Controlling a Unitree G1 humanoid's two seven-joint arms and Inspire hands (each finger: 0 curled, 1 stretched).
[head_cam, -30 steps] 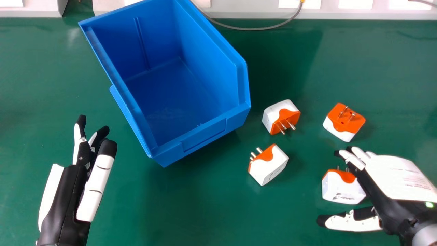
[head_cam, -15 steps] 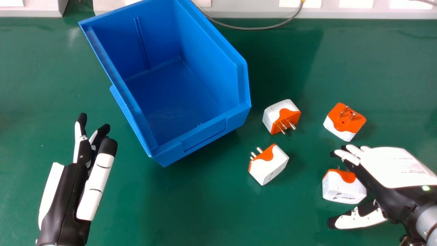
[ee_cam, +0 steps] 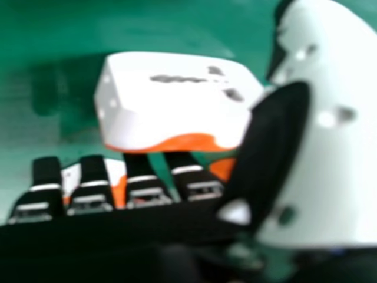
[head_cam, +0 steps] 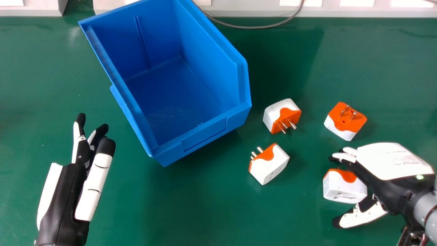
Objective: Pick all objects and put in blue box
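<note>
Green surface point(head_cam: 205, 212) spread flat below the fingers, with pale panels point(head_cam: 341, 12) along its far edge and a grey cable point(head_cam: 263, 26) curving in front of them. Has the right hand point(head_cam: 392, 160) low over the nearest adapter point(head_cam: 343, 188), fingers extended and wide of the thumb point(ee_cam: 339, 153). Shows that adapter in the gap between fingers and thumb, white body, orange edge toward the fingers in the right hand view. Cannot tell about contact with it. Has the left hand point(head_cam: 63, 201) well apart, fingers loosely extended, a wide gap to its thumb. Holds nothing there. Just beyond the right fingertips, sees the far-right adapter point(head_cam: 348, 118), orange prong side up. To the left of those same fingertips, finds the near-left adapter point(head_cam: 269, 167), tilted, prongs away from them. Farther out past the fingertips and also leftward, spots the far-left adapter point(head_cam: 281, 116). Beyond the left fingers and to their right, has the blue box point(head_cam: 205, 135), open side up, set at an angle.
</note>
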